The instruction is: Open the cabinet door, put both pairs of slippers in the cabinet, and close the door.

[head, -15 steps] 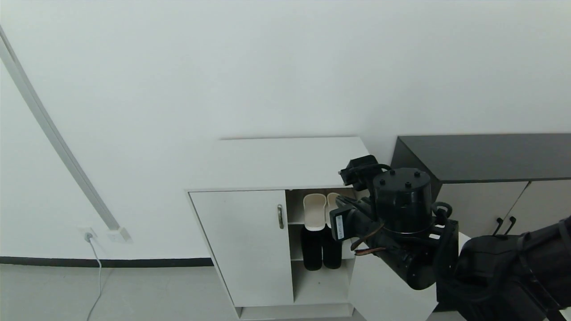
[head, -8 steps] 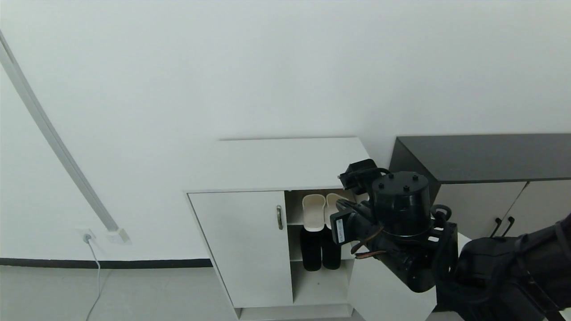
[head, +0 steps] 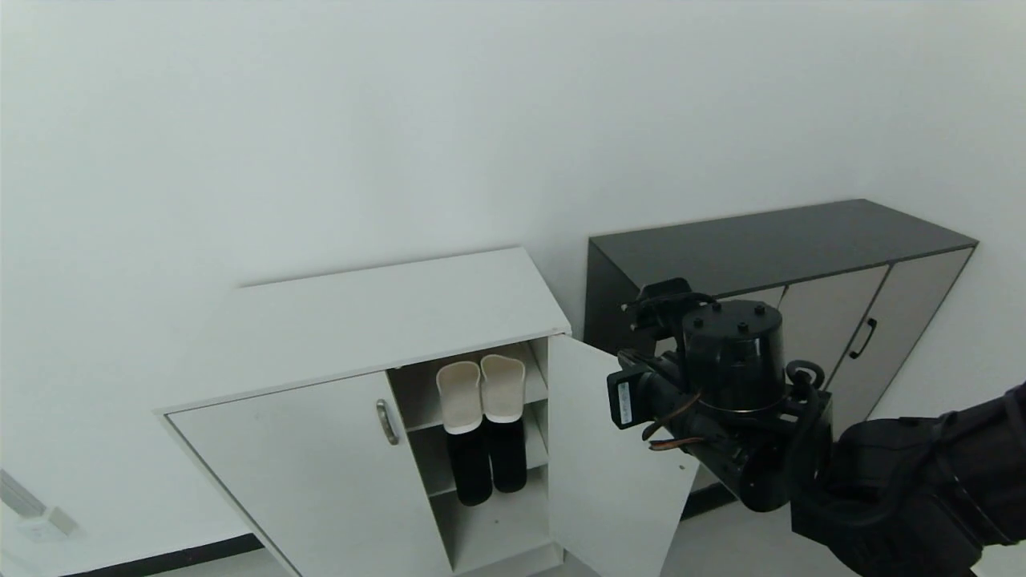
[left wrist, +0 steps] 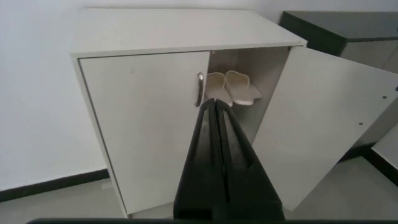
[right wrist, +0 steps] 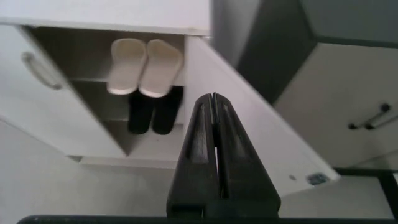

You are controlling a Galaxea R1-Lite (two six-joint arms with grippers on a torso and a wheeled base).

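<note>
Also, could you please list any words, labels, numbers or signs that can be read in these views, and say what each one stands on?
No text here can be read.
Small sticker near the outer corner of the open cabinet door: too blurred to read.
White label on the right arm: its print is too small to read.

Cabinet clipped below, partly covered by the arms
The base of the cabinet and the foot of its open door run off the head view's lower edge. The right arm covers that door's upper outer corner and part of the dark sideboard. In the left wrist view, the left gripper hides the cabinet's inside below the cream slippers.
</note>
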